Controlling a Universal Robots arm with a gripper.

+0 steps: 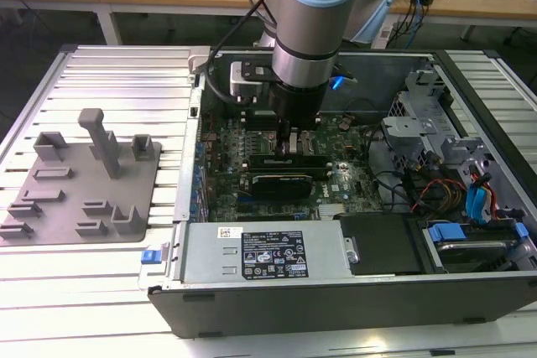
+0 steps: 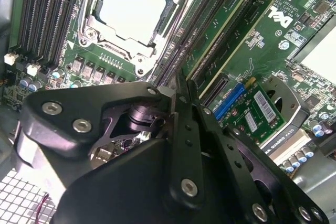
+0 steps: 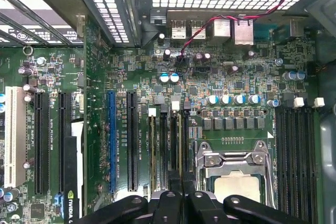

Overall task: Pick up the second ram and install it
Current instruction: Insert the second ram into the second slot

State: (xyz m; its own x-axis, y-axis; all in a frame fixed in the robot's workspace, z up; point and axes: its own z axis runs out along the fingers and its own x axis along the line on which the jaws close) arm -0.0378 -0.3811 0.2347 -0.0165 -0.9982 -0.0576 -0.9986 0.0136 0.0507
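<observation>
I am pressing the second ram (image 3: 181,145), clenched in the claw (image 3: 180,195), into its motherboard slot (image 2: 173,66) (any tilt could jam it or bend the latches).

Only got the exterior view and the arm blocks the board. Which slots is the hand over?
Observer: In the first wrist view the hand sits over the memory slots, between the blue slot and the CPU socket.
Operator: Socket covered?
Observer: No. It is bare, with its metal frame and the chip lid exposed.
Operator: The other bank?
Observer: Beyond the socket, the black slots look empty, with white clips at their ends.
</observation>
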